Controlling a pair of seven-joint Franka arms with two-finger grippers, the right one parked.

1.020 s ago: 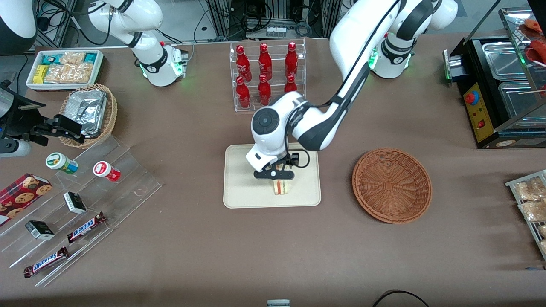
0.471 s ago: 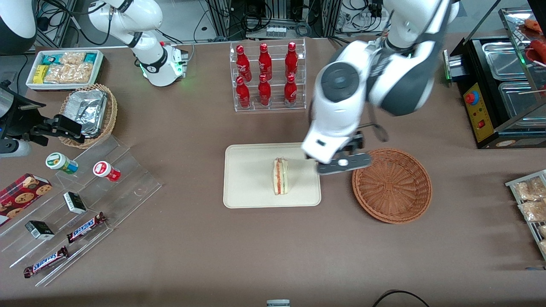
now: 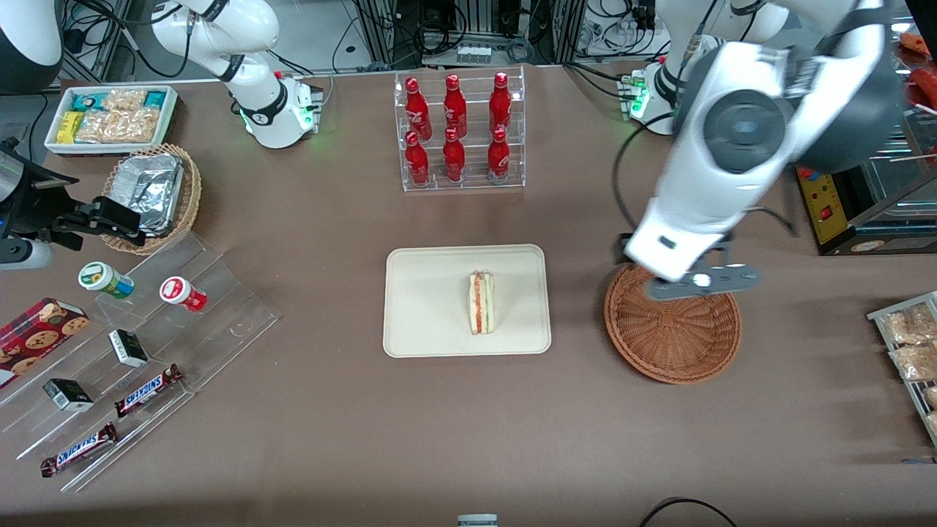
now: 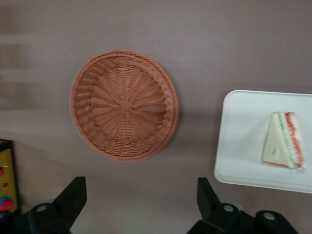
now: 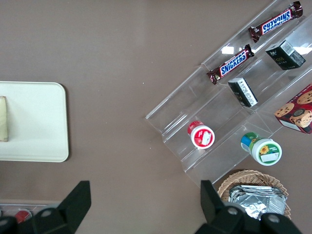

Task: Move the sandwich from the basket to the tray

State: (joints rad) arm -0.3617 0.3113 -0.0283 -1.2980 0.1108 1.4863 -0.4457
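The sandwich (image 3: 481,303), a pale wedge with red, orange and green layers, lies on the cream tray (image 3: 424,322) in the middle of the table. It also shows in the left wrist view (image 4: 283,140) on the tray (image 4: 239,146). The reddish-brown wicker basket (image 3: 673,337) stands empty beside the tray, toward the working arm's end; the left wrist view shows it too (image 4: 124,105). My left gripper (image 3: 700,282) hangs high above the basket's farther rim, open and empty, its fingers (image 4: 73,195) wide apart.
A clear rack of red bottles (image 3: 457,128) stands farther from the camera than the tray. A black machine with steel pans (image 3: 856,168) and a rack of snack packets (image 3: 911,344) sit at the working arm's end. Acrylic steps with snacks (image 3: 124,351) lie toward the parked arm's end.
My left gripper let go of the sandwich on the tray, rose and swung away from above the tray to above the basket. The sandwich stays on the tray.
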